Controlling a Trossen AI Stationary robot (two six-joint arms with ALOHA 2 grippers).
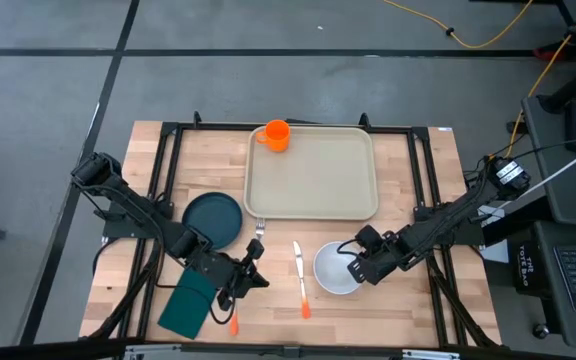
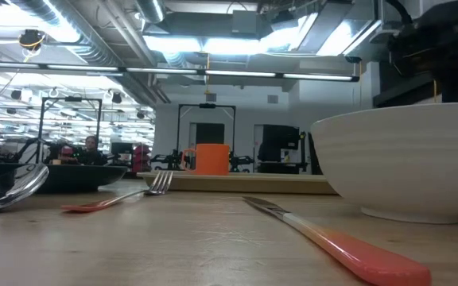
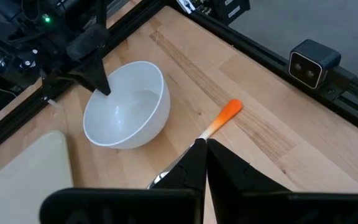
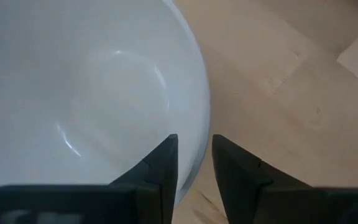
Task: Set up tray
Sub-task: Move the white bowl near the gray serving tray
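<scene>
cream plastic tray [image 1: 313, 175] lies at the table's far middle, long axis left to right. left gripper [image 1: 253, 272] pressed together; right gripper [image 1: 353, 262] straddles the white bowl's [image 1: 334, 270] rim, partly hiding it.

Grey floor [image 1: 268, 80] around the table; ceiling strip lights [image 2: 237, 73] beyond.
</scene>
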